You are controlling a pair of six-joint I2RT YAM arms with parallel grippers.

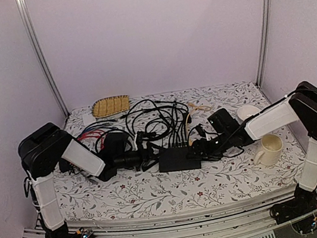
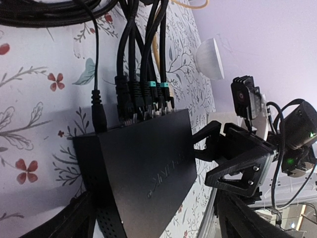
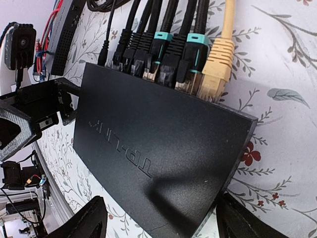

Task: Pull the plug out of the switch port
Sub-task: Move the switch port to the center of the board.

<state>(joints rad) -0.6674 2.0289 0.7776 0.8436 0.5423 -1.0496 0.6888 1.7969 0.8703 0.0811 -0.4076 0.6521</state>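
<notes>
**Switch** point(image 1: 179, 159): flat black box lying on the floral counter point(image 1: 158, 194), about midway between the two arms. Its long axis runs left to right. The socket edge faces away from the arm bases, and the cables point(image 1: 158, 116) run off toward the far wall.

**Plugs** point(image 3: 163, 54): a full row, all seated in the sockets and none withdrawn. Most are black, two have teal boots, and one yellow plug point(image 3: 218, 67) sits at the end of the row toward the right arm.

**Left pincer** point(image 1: 151, 156): at the switch's left short end, fingers spread wide, holding nothing.

**Right pincer** point(image 1: 204, 148): at the right short end, likewise wide open and empty. Whether either pincer touches the casing cannot be told.

**Assessment:** both pincers lie about equally near the box, and the right one is nearer the yellow plug. A pull would need to follow the cables, away from the bases and square to the long axis. One pincer would probably steady the box. Which plug is meant cannot be told.
</notes>
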